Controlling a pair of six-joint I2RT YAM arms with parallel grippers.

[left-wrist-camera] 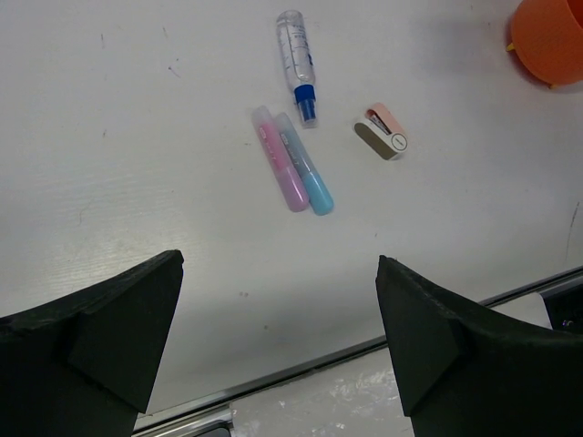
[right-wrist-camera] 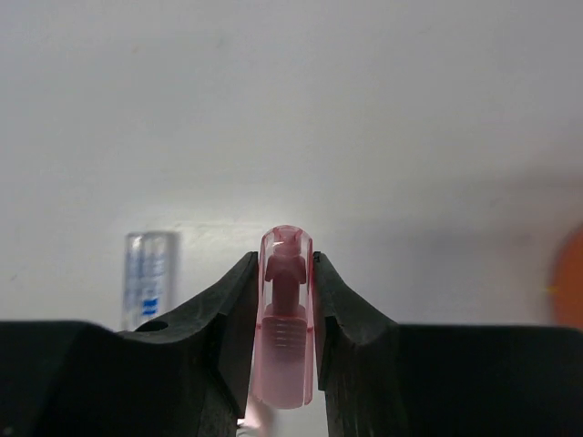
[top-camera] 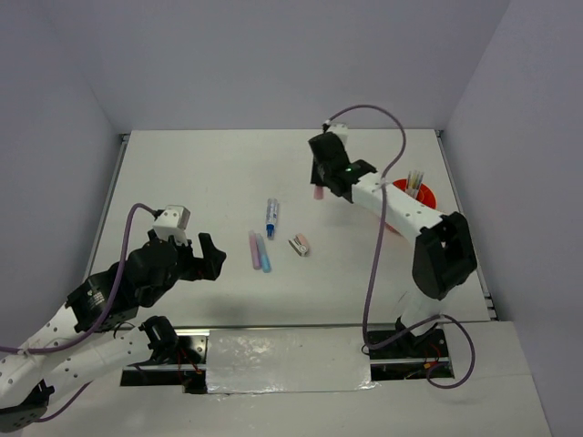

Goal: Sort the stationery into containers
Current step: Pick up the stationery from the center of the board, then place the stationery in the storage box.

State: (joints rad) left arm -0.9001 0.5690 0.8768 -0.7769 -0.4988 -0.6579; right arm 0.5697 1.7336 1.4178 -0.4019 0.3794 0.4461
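You are working in a robotics lab test cell, not a home or an office. Your bare white table (top-camera: 200, 173) is boxed in by plain pale walls (top-camera: 273, 64) on the left, far and right. The left arm (top-camera: 100, 300) and right arm (top-camera: 410, 214), trailing purple cables (top-camera: 371, 273), stand mounted along its near edge.

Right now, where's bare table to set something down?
Bare: far-left table, from the back edge to the clear pen; also the near strip below the pink marker and blue marker. Crowded: centre, around the stapler, and right, by the orange cup.
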